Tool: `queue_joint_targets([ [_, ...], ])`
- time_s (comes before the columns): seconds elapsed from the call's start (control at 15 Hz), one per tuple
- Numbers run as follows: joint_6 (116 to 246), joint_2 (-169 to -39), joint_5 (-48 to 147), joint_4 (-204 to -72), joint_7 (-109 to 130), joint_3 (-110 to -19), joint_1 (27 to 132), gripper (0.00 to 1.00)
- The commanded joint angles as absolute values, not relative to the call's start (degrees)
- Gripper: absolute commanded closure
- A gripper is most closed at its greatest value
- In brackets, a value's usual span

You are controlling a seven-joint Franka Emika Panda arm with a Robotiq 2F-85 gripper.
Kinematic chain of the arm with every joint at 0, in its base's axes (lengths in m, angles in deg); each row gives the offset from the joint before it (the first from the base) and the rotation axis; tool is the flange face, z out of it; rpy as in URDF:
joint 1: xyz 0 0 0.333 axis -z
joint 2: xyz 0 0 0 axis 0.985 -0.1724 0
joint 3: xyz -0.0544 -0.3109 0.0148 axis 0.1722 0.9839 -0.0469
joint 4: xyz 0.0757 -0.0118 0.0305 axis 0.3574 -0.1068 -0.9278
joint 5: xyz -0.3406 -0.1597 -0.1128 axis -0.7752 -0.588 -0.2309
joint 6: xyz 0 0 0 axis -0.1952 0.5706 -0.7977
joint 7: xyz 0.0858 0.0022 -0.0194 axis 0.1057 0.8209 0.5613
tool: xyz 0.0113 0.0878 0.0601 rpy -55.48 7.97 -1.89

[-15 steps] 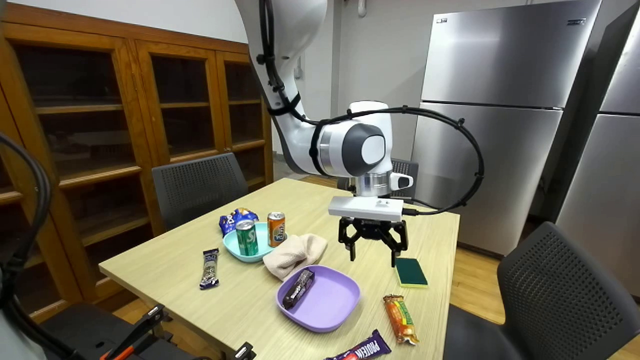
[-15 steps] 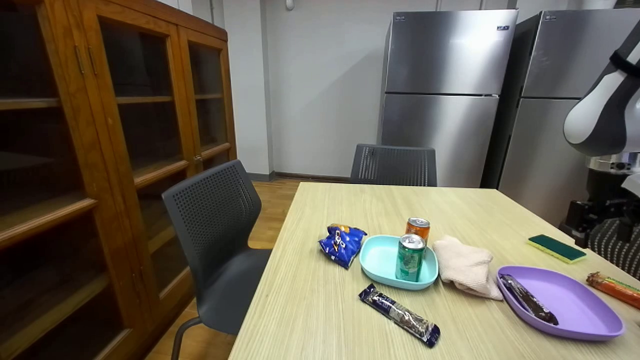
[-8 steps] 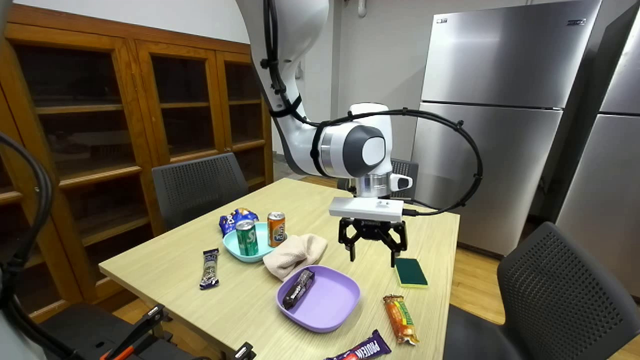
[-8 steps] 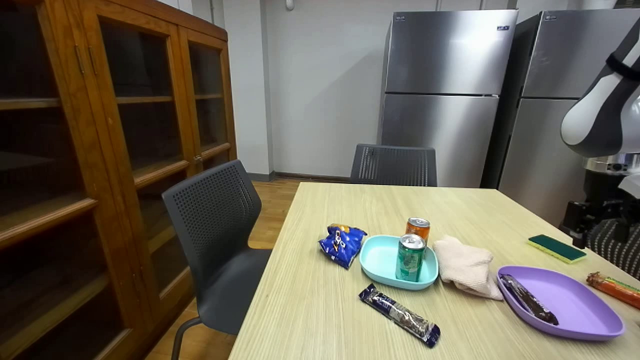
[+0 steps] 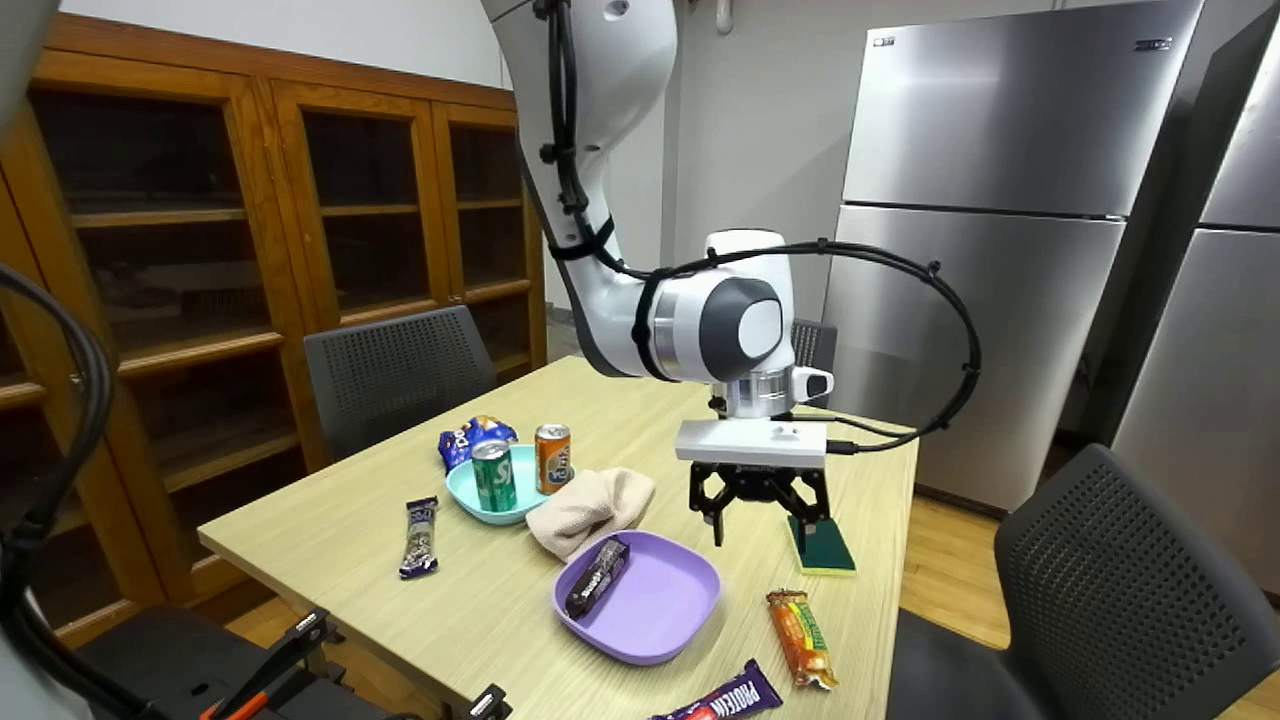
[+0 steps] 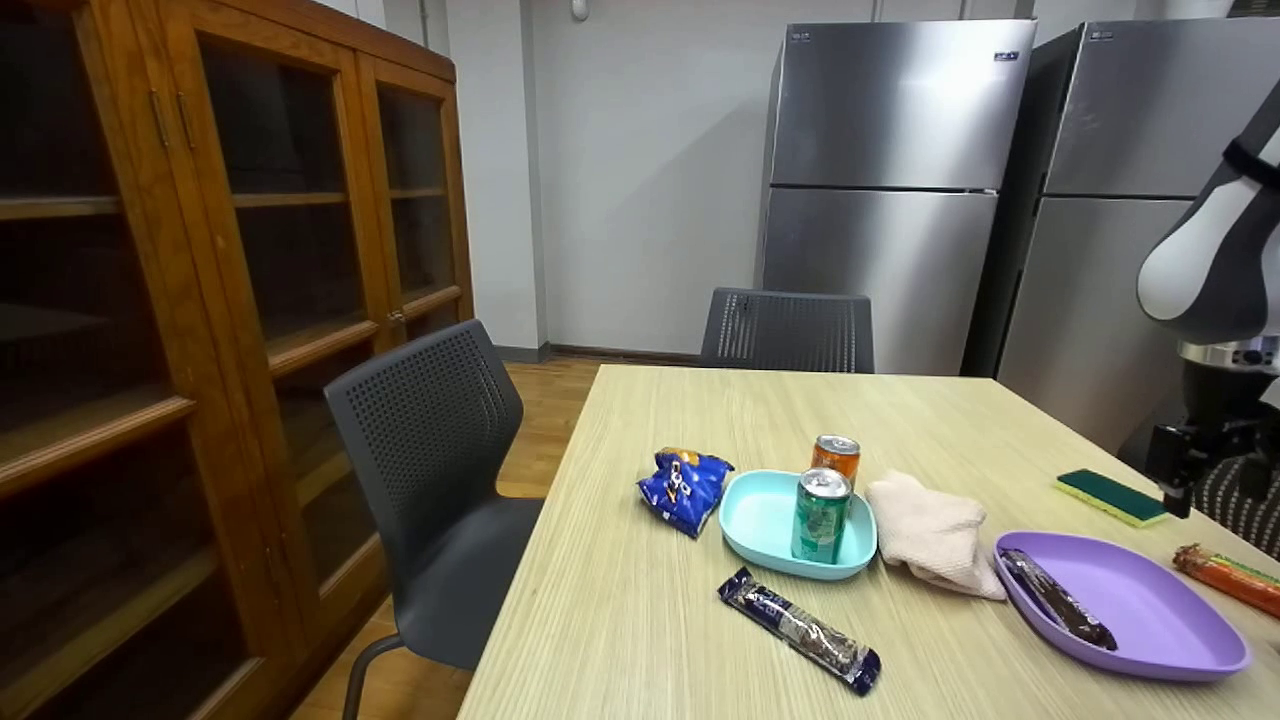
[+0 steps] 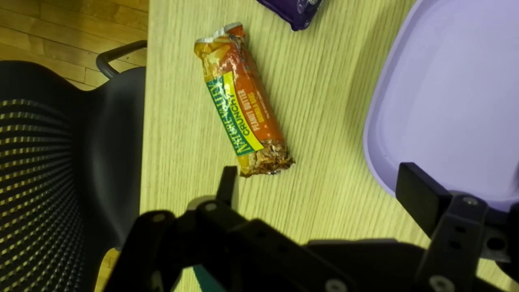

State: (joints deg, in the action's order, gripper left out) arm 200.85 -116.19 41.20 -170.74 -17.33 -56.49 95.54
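Observation:
My gripper [image 5: 763, 535] is open and empty above the table, pointing down. In the wrist view its fingers [image 7: 322, 186] are wide apart with bare tabletop between them. An orange and green granola bar [image 7: 247, 101] lies just beyond the left fingertip; it also shows in both exterior views [image 5: 800, 638] [image 6: 1230, 578]. The right fingertip overlaps the rim of a purple plate [image 7: 375, 134] in that view. A dark wrapped bar [image 5: 598, 578] lies on the plate [image 5: 670, 610]. A green and yellow sponge [image 5: 826, 552] lies behind the gripper, partly covered by a finger.
A purple protein bar [image 5: 725, 697] lies near the front edge. A turquoise dish [image 6: 765, 545] holds a green can [image 6: 820, 520] and an orange can [image 5: 553, 460]. A beige cloth [image 5: 595, 505], blue snack bag [image 6: 686, 490] and another wrapped bar [image 6: 800, 630] lie around it. Chairs [image 5: 1130, 580] surround the table.
My gripper has come down and shifted slightly to the right in an exterior view, and now overlaps the sponge there. The fingers stay open. The objects on the table have not moved.

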Motion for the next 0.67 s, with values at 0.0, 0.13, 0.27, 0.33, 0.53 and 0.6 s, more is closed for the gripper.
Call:
queue_joint_targets([
  [0.0, 201.4, -119.0, 40.7, -168.2, -22.1, -58.5, 99.6, 0.0],
  [0.13, 202.1, -120.5, 40.9, -167.0, -26.2, -59.9, 102.2, 0.0],
  [0.27, 202.9, -122.0, 40.4, -165.6, -29.8, -61.0, 104.1, 0.0],
  [0.33, 203.2, -122.9, 40.6, -164.7, -31.9, -61.7, 105.2, 0.0],
  [0.53, 203.6, -125.3, 41.2, -162.6, -38.1, -63.8, 107.8, 0.0],
  [0.6, 203.8, -126.2, 41.2, -161.9, -39.7, -64.2, 108.4, 0.0],
])
